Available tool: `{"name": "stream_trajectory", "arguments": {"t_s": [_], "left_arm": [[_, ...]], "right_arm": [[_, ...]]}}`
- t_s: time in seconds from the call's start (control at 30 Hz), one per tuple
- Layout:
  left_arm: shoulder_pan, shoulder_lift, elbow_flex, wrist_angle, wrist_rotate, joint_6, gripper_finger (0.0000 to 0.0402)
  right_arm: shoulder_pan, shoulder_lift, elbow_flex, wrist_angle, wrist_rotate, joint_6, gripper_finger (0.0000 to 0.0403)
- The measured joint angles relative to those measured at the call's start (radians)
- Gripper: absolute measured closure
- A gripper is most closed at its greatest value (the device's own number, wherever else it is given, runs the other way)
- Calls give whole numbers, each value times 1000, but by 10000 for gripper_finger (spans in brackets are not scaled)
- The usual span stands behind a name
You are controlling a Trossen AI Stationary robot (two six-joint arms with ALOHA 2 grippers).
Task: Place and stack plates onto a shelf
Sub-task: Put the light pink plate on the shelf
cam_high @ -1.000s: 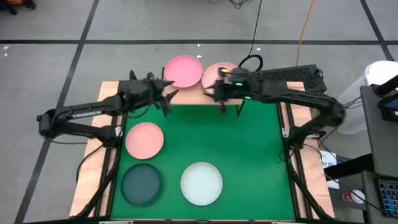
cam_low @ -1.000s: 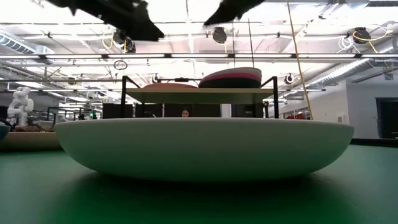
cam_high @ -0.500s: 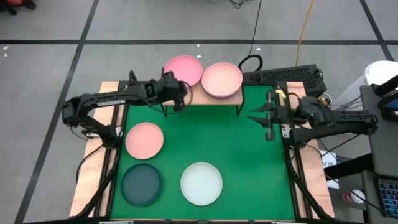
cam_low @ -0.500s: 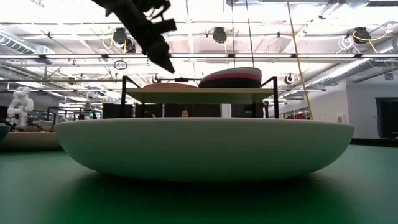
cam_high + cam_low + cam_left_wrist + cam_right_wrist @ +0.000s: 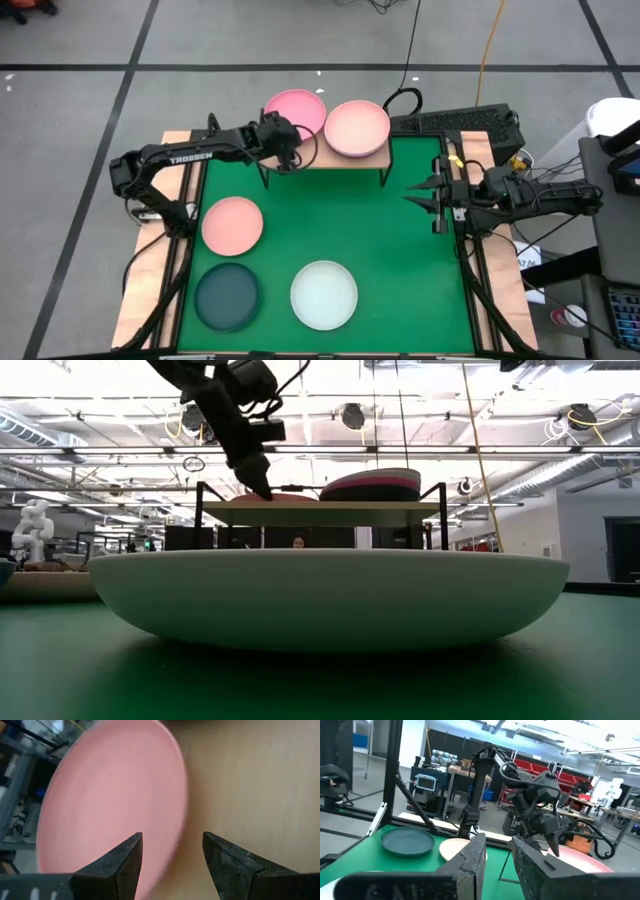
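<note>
**Spotter:** Left gripper [image 5: 291, 160] first: your fingers [image 5: 116, 865] stand apart with nothing between them, hovering right over the near rim of the pink plate [image 5: 295, 113] on the shelf [image 5: 330, 158]. That rim sits just ahead of your fingertips.

**Operator:** What could go wrong from there?

**Spotter:** You're low and close. If you drop or push forward, you could nudge that plate toward the far edge, where it already overhangs the plank, and tip it off. Beside it, to your right, the stack [image 5: 357, 128] with a light pink plate on top sits high; a sideways swing could clip it.

**Operator:** And the right side?

**Spotter:** Right gripper [image 5: 433, 195] waits well off at the mat's [image 5: 400, 270] right edge, fingers a little apart, holding nothing.

**Operator:** How do the plates look?

**Spotter:** Round, shallow, matte. Three are still on the mat, behind your left gripper: light pink [image 5: 232, 225], dark teal [image 5: 227, 296], whitish [image 5: 324, 295]. All lie flat and apart.
</note>
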Motion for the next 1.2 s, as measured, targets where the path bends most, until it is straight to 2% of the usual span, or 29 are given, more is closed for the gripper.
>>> {"name": "stream_trajectory", "arguments": {"t_s": [0.3, 0.4, 0.6, 0.73, 0.93, 1.2], "left_arm": [[3, 45, 0, 11, -2, 28, 199], [0, 45, 0, 11, 1, 34, 236], [-17, 36, 0, 15, 0, 35, 337], [-37, 37, 0, 15, 9, 40, 384], [-74, 37, 3, 4, 6, 17, 388], [-120, 37, 75, -135, 5, -40, 387]], "right_arm": [[-1, 1, 0, 0, -2, -14, 323], [-1, 1, 0, -3, -3, -14, 323], [-1, 1, 0, -8, -3, -13, 323], [-1, 1, 0, -8, -3, -11, 323], [-1, 1, 0, -8, -4, -10, 323], [-1, 1, 0, -8, -4, -10, 323]]}}
